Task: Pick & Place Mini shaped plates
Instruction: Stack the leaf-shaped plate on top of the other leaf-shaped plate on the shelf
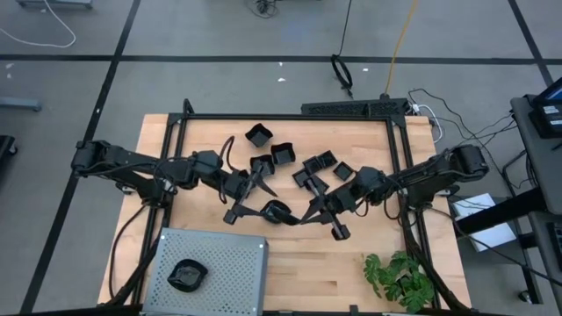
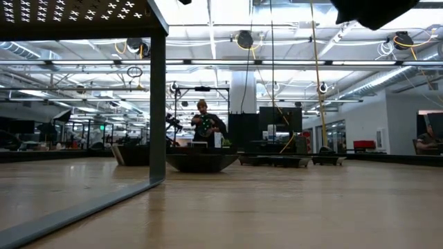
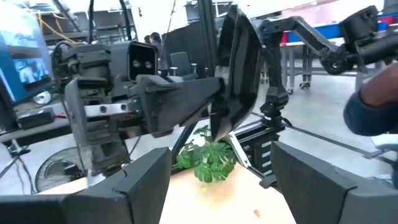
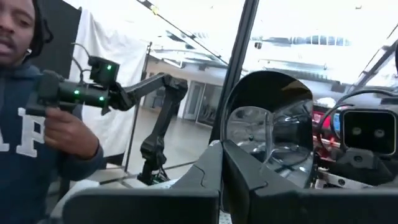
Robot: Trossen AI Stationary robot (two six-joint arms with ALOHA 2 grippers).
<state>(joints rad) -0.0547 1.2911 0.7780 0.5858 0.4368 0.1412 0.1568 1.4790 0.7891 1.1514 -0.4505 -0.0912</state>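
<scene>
Your right gripper point(image 4: 222, 180) is clamped on a small black plate point(image 4: 268, 134) mid-table; left gripper point(image 3: 217, 180) hangs open just beside it.

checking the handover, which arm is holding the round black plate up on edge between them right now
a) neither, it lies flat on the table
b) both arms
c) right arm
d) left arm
c) The right gripper has its jaws shut on the rim of the round plate, which stands on edge, while the left gripper waits in front of it with its jaws open and not touching it.
</scene>
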